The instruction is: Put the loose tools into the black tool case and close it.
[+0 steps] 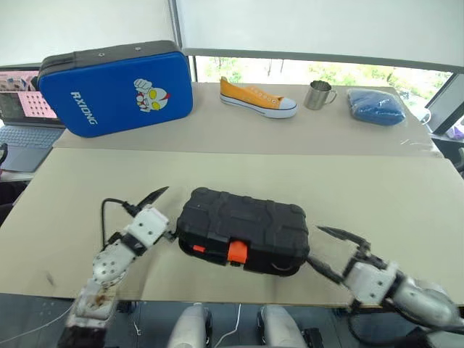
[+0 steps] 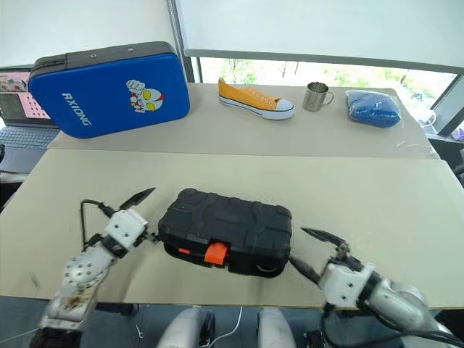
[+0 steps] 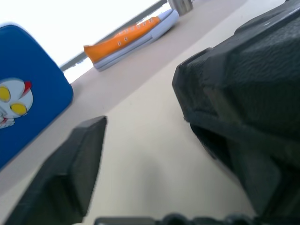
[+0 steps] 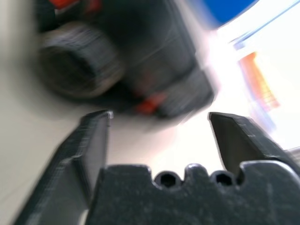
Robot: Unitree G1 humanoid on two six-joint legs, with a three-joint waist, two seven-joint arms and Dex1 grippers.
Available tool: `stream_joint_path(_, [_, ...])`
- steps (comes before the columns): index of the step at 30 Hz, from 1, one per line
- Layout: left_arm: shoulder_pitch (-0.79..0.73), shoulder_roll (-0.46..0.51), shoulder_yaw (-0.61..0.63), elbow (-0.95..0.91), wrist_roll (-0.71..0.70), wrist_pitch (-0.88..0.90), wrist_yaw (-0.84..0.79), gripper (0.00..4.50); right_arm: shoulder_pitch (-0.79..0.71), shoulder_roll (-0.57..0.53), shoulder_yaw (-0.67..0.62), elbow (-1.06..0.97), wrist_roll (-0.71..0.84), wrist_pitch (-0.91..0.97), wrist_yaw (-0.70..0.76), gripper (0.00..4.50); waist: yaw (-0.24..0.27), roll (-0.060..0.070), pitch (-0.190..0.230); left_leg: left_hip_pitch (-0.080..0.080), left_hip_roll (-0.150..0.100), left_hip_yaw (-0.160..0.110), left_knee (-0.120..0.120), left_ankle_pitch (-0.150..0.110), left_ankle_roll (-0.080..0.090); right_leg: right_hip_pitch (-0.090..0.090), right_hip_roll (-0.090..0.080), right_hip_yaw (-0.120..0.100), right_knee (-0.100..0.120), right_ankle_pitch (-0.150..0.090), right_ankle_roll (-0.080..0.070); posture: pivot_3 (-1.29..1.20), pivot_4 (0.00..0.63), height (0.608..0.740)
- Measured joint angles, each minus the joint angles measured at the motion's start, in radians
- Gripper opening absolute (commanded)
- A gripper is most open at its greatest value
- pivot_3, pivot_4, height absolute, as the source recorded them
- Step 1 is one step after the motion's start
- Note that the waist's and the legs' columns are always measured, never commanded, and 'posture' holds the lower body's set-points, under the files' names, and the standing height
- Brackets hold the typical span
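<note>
The black tool case point(image 1: 243, 225) lies not fully closed on the tan table, its orange latch point(image 1: 237, 251) facing the front edge. A round, roll-like item shows under the lid at the case's right front corner. My left gripper point(image 1: 168, 212) stands open just off the case's left end, one finger point(image 1: 156, 195) raised and the other close to the case's side. My right gripper point(image 1: 314, 243) is open beside the case's right front corner, with nothing between its fingers. In the left wrist view one finger point(image 3: 70, 178) rises beside the case point(image 3: 243, 93). The right wrist view has its open gripper point(image 4: 159, 122) pointing at the blurred case point(image 4: 117, 61).
At the back stand a blue zip case with a cartoon point(image 1: 116, 87), an orange shoe point(image 1: 257, 98), a metal mug point(image 1: 317, 94) and a blue cloth point(image 1: 375, 106). A laptop point(image 1: 18, 116) sits far left. The case lies near the table's front edge point(image 1: 217, 296).
</note>
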Motion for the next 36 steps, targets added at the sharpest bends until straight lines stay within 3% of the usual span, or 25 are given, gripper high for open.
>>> stream_joint_path(3, [0.079,0.127,0.092,-0.035,-0.1,0.097,-0.12,4.5,0.113,-0.057,-0.079,-0.064,0.118,0.102,0.12,4.44,0.001,0.0,0.0,0.009,0.004,0.001,0.0,-0.001,-0.001,0.01,0.001,-0.002,-0.002,-0.002,-0.003,0.0,0.15,0.739])
stream_joint_path(7, [0.068,0.24,0.1,-0.042,-0.186,0.197,-0.284,4.5,0.106,-0.06,-0.058,-0.136,0.154,0.177,0.196,4.44,0.015,-0.001,0.001,0.013,0.005,0.005,0.001,-0.001,-0.002,0.012,0.001,-0.002,-0.004,-0.012,-0.004,0.0,0.15,0.739])
stream_joint_path(9, [-0.017,0.286,0.077,0.014,-0.204,0.264,-0.349,4.5,0.063,-0.051,-0.004,-0.148,0.153,0.229,0.21,3.93,0.025,-0.001,0.001,0.012,0.005,0.006,0.001,-0.001,-0.002,0.011,0.001,-0.003,-0.004,-0.011,-0.004,0.0,0.15,0.739])
stream_joint_path(12, [-0.221,0.3,0.006,0.125,-0.21,0.344,-0.417,3.83,-0.062,-0.027,0.073,-0.17,0.166,0.327,0.217,3.07,0.03,-0.002,0.001,0.011,0.004,0.007,0.003,-0.001,-0.002,0.011,0.002,-0.002,-0.003,-0.003,-0.001,0.0,0.15,0.739])
stream_joint_path(13, [-0.286,0.294,-0.017,0.17,-0.208,0.34,-0.439,3.35,-0.099,-0.024,0.091,-0.181,0.169,0.356,0.222,2.64,0.03,-0.002,0.001,0.011,0.004,0.008,0.002,-0.001,-0.002,0.011,0.002,-0.002,-0.003,-0.003,-0.001,0.0,0.15,0.739])
stream_joint_path(16, [-0.502,0.261,-0.123,0.376,-0.121,0.233,-0.517,2.28,-0.198,-0.014,0.172,-0.197,0.163,0.453,0.238,1.65,0.031,-0.003,0.001,0.011,0.003,0.009,0.002,-0.002,-0.002,0.011,0.005,-0.002,-0.003,-0.003,-0.001,0.0,0.15,0.739])
stream_joint_path(21, [-0.706,0.17,-0.261,0.612,-0.005,0.093,-0.605,0.55,-0.296,0.013,0.261,-0.226,0.147,0.536,0.242,0.04,0.025,-0.004,0.001,0.003,0.004,0.012,0.005,-0.002,-0.002,0.004,0.01,0.0,-0.001,-0.002,-0.003,0.0,0.15,0.739])
stream_joint_path(23, [-0.766,0.128,-0.294,0.688,0.028,0.046,-0.621,0.07,-0.307,0.014,0.275,-0.249,0.147,0.556,0.25,0.0,0.025,-0.004,0.001,-0.002,0.005,0.012,0.006,-0.002,-0.002,0.0,0.011,0.0,0.0,-0.002,-0.003,0.0,0.15,0.739])
stream_joint_path(29, [-0.851,0.043,-0.348,0.781,0.089,-0.025,-0.642,0.07,-0.35,0.03,0.286,-0.237,0.12,0.572,0.258,0.0,0.023,-0.005,0.001,-0.006,0.005,0.012,0.008,-0.002,-0.002,-0.005,0.012,0.001,0.002,-0.001,-0.003,0.0,0.15,0.739])
stream_joint_path(36, [-0.756,0.121,-0.349,0.602,0.071,0.02,-0.754,0.07,-0.464,0.124,0.233,-0.053,0.078,0.583,0.166,0.0,0.009,-0.005,0.002,-0.005,0.006,0.01,0.008,-0.002,-0.002,-0.006,0.011,0.002,0.004,-0.001,-0.004,0.0,0.15,0.739])
